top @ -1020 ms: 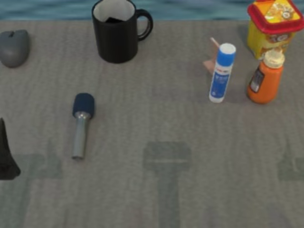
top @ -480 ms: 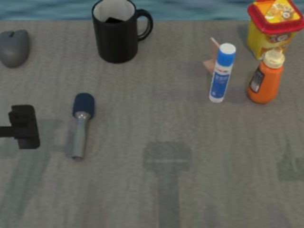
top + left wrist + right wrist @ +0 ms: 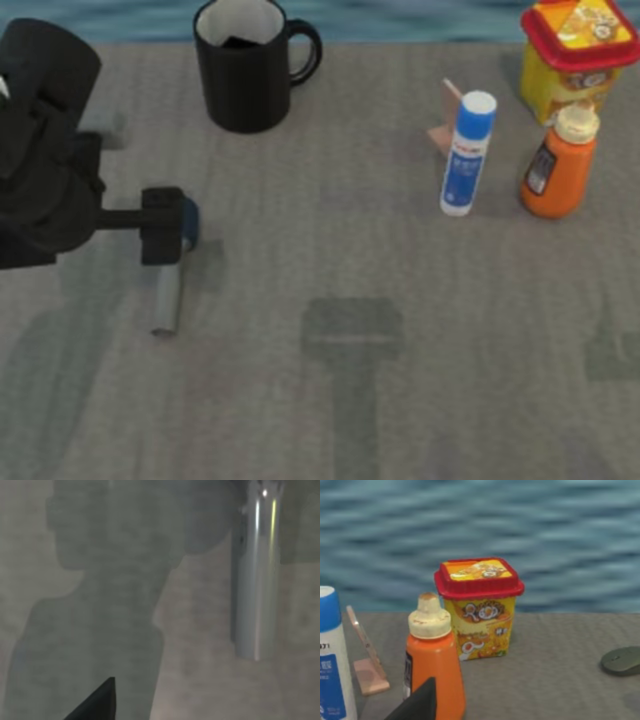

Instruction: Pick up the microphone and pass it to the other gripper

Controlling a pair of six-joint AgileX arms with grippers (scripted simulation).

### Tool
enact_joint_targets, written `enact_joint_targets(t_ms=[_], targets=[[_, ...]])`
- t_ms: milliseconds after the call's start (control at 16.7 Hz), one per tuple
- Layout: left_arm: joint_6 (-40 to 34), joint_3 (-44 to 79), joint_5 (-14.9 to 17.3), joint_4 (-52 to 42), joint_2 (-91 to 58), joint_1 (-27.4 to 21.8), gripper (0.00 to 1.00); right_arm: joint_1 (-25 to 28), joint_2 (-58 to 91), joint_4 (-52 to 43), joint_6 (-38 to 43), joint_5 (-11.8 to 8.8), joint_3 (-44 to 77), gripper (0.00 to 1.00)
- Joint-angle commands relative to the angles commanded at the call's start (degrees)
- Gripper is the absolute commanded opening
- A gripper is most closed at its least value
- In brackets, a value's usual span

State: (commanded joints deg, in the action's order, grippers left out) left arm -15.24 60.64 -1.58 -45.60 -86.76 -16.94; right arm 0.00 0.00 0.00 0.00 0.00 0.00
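Microphone (image 3: 170, 290) lies flat, left side.

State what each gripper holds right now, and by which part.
Nothing is visibly held. The left gripper hovers over the microphone near its head, which lies flat on the table. The right arm stays out of the top view.

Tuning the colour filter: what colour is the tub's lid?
Red, on a yellow tub; the lid shows best in the right wrist view.

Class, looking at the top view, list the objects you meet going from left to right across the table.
left gripper above the microphone → black mug → pink stand → glue stick → orange bottle → yellow tub.
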Motion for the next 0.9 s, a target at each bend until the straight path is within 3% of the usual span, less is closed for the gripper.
enact_joint_targets(t_ms=[360, 900], targets=[[-2.9, 10.7, 0.0, -7.9, -15.3, -3.1, 1.00, 0.0, 0.0, 0.0, 0.0, 0.0, 0.0, 1.00], [-2.7, 8.9, 0.1, -3.9, -18.0, -3.0, 1.00, 0.0, 0.0, 0.0, 0.0, 0.0, 0.0, 1.00]])
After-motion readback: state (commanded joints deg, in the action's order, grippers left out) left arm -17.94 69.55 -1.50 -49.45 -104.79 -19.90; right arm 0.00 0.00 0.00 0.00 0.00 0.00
